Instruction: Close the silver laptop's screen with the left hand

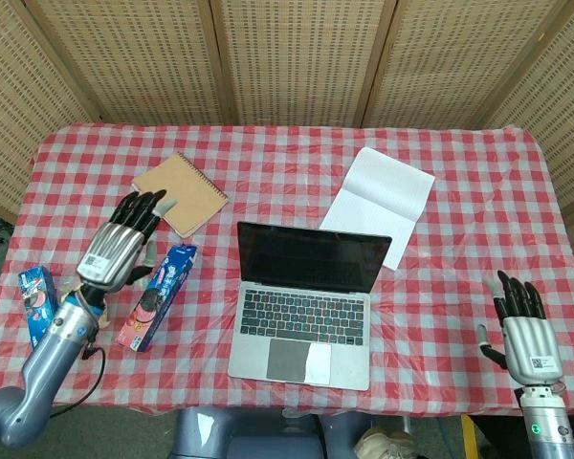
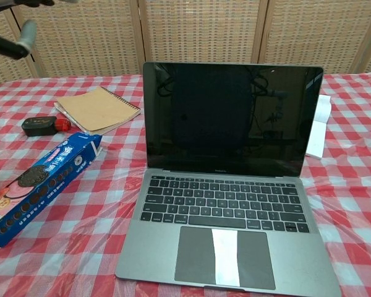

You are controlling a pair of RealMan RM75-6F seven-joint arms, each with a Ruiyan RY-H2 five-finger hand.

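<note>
Right now, key relation: silver laptop (image 1: 304,301) sits to the right of the left hand (image 1: 121,247) as head view shows it, w/ the blue cookie box (image 1: 156,295) between them.
Laptop spot: centre-front of the checked table (image 1: 459,182), base toward the robot, screen (image 2: 230,117) upright & dark, hinge line running left-right.
Lid axis: top edge runs across the table, so I'd judge the push has to come from behind/above that edge, down toward the keyboard.
L hand state: raised over the cloth, fingers spread & straight, holding nothing; fingertips pointing away from the robot, near the brown notebook (image 1: 179,193). Chest view catches only a blurred bit at top left.
R hand (image 1: 521,329) state: fingers apart, empty, low at the front right corner.
Nearer hand: hard to call, both well apart from the lid; task names the left anyway.
Step judged: reach phase, lid not yet touched.
Risk (guess): sweeping right could clip the cookie box.
</note>
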